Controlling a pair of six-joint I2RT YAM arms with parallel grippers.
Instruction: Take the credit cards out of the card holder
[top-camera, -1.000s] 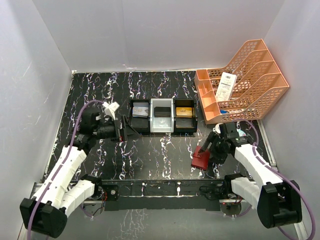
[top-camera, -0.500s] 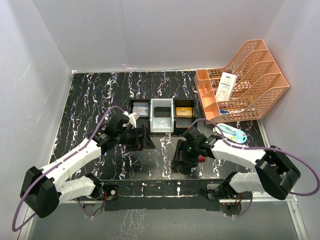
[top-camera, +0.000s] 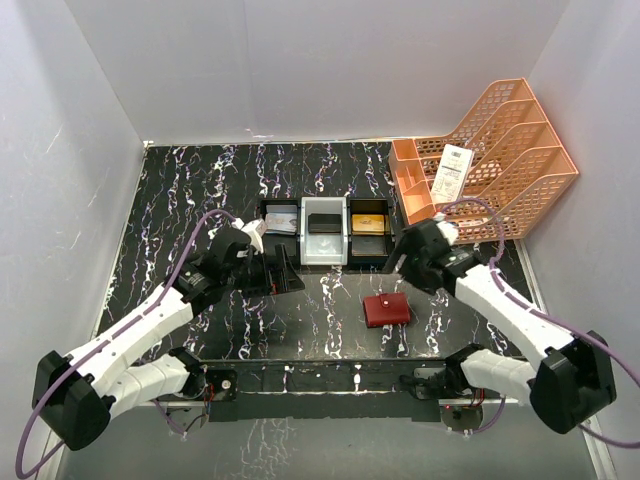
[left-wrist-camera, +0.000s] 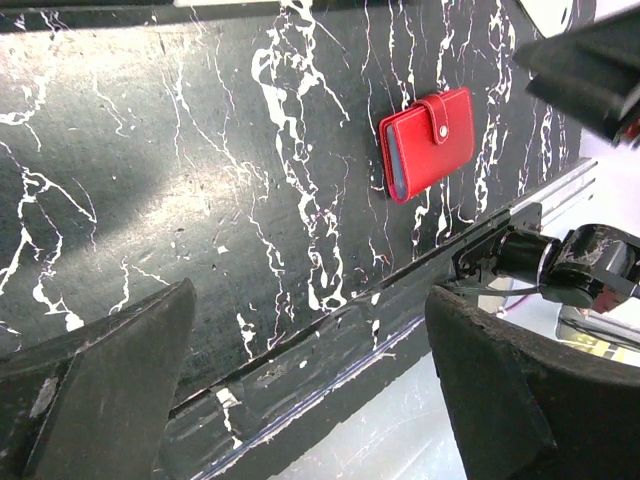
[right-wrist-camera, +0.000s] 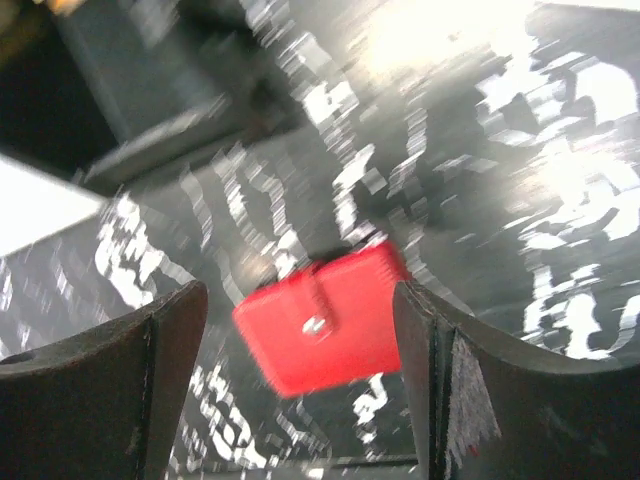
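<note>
From above, you see the red card holder lying shut on the marbled table, lower right of centre, with neither arm touching it. In the three-compartment tray, the left bay holds a silvery card, the white middle bay a dark object, and the right bay an orange-gold card. The orange file rack, upper right, holds a white slip.

In your left wrist view, the left gripper is spread wide and empty. The holder sits upper right, snap fastened.

Your right wrist view is blurred. The right gripper gapes wide, gripping nothing, and the holder lies low in the centre
</note>
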